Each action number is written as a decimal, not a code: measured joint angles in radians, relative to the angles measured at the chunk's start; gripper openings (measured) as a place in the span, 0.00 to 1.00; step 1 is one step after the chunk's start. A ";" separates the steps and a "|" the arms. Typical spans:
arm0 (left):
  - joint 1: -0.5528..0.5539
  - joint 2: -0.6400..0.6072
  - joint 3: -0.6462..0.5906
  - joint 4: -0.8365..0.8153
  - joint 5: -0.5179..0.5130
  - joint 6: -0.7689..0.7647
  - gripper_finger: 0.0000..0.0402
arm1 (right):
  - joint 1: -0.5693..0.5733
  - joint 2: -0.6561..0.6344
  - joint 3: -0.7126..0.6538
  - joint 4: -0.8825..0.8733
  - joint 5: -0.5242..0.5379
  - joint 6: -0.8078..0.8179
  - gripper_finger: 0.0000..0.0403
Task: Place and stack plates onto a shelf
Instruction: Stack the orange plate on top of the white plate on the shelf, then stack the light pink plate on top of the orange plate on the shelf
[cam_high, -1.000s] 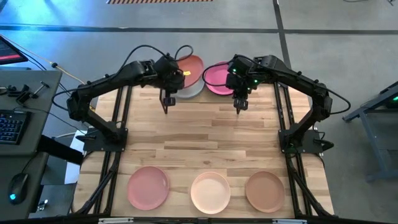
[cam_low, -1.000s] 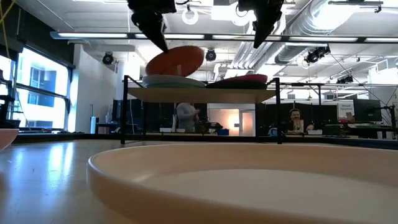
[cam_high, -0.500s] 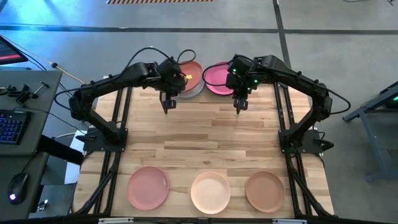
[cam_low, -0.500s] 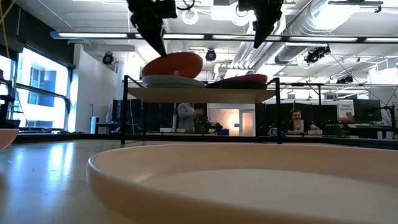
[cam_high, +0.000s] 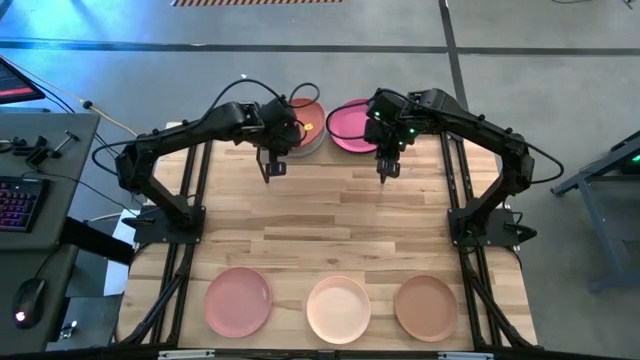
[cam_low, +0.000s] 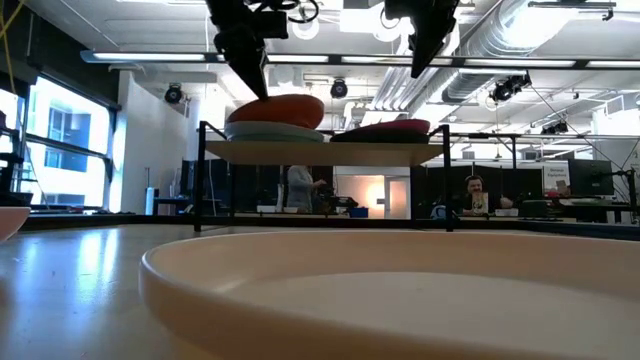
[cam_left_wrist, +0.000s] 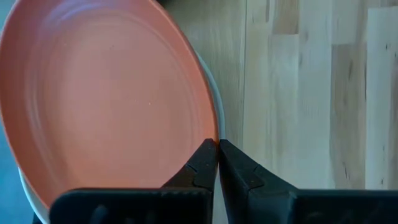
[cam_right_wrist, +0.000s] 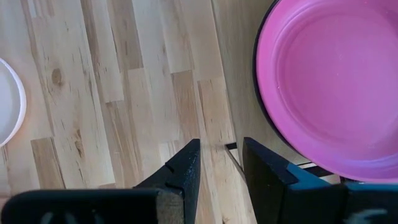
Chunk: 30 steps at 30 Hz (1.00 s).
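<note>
table (cam_high: 330, 215) w/ pink plate (cam_high: 238, 301), cream plate (cam_high: 338, 308), tan plate (cam_high: 426, 307)

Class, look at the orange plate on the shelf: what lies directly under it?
Under the orange plate a pale plate's rim shows, resting on the shelf. Whether more plates lie beneath is hidden. The left gripper pinches the orange plate's edge.

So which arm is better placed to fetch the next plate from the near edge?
The right one, probably. Its end effector is open and empty beside the magenta plate, while the left end effector is pinching the orange plate rim on the shelf stack.
</note>
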<state>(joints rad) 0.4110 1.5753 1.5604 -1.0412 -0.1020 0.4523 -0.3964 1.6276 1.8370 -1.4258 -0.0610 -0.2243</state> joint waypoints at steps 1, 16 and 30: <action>0.000 0.000 0.000 0.000 0.000 -0.007 0.01 | 0.000 0.000 0.000 0.000 0.000 0.000 0.25; 0.000 -0.007 0.000 -0.004 0.000 -0.067 0.19 | 0.000 0.000 0.000 -0.008 0.000 0.036 0.25; -0.090 -0.163 0.001 -0.071 0.046 -0.349 0.20 | 0.113 0.000 0.000 -0.060 -0.076 0.122 0.25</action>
<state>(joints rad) 0.3208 1.4122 1.5616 -1.1122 -0.0561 0.1038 -0.2829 1.6276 1.8370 -1.4862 -0.1371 -0.1021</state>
